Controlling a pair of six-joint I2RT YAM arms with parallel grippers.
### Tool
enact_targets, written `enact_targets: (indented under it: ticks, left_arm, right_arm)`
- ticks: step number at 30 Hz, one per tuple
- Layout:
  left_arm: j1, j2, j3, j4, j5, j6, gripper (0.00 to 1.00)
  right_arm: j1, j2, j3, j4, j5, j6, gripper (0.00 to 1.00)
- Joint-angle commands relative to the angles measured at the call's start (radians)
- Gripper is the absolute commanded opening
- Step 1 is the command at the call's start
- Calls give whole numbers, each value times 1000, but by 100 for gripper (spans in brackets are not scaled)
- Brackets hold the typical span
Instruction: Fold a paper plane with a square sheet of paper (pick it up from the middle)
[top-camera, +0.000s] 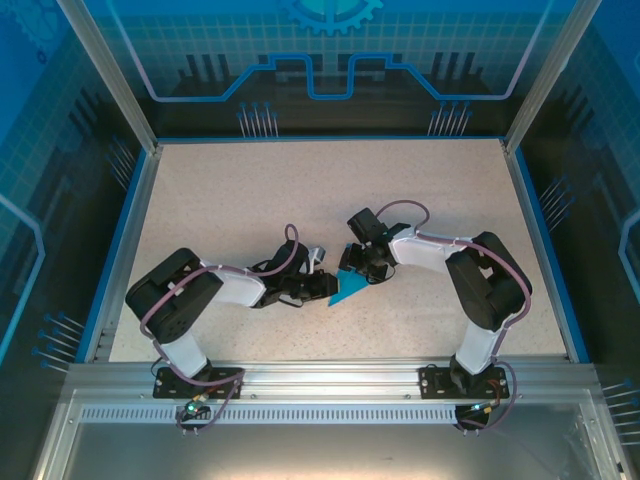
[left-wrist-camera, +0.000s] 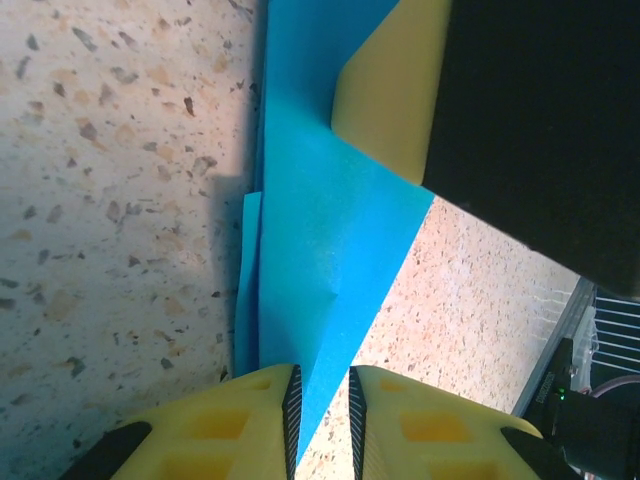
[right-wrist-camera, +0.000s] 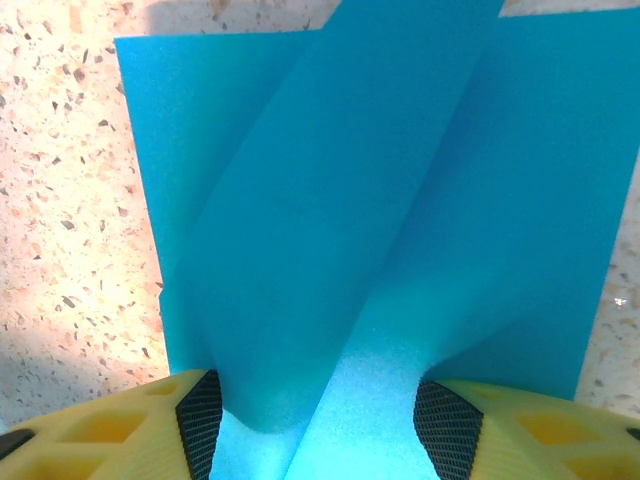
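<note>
Item: square sheet of paper, teal-blue, partly folded, lying at the middle of the table between the two arms, one pointed corner towards the near edge. Left gripper: jaws drawn almost together, over the edge of the sheet but not holding it, with paper and table seen through the gap between the yellow fingers. Right gripper: jaws about half apart, with a raised hump of the sheet gathered between the dark pads and touching both; the flat flaps spread on the table to either side. Hazards, judged: the left gripper hovers close to the paper's edge, so any pull from the right arm may slide the sheet away from it. The hump in the right jaws is soft and rounded, so closing further may crush it off-line and set a crooked centre crease. The right grip on one thin sheet means that this arm pulling or twisting could tear it. Fingers of both grippers stand close together; contact between them is possible.
</note>
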Motion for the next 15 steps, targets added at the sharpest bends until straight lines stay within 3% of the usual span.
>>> enact_targets:
  ticks: [1, 15]
  left_arm:
    - [-3, 17, 23, -32, 2, 11, 21]
    - [1, -33, 14, -13, -9, -18, 23]
  right_arm:
    - [14, 135, -78, -77, 37, 12, 60]
    - [14, 165, -77, -86, 50, 13, 58]
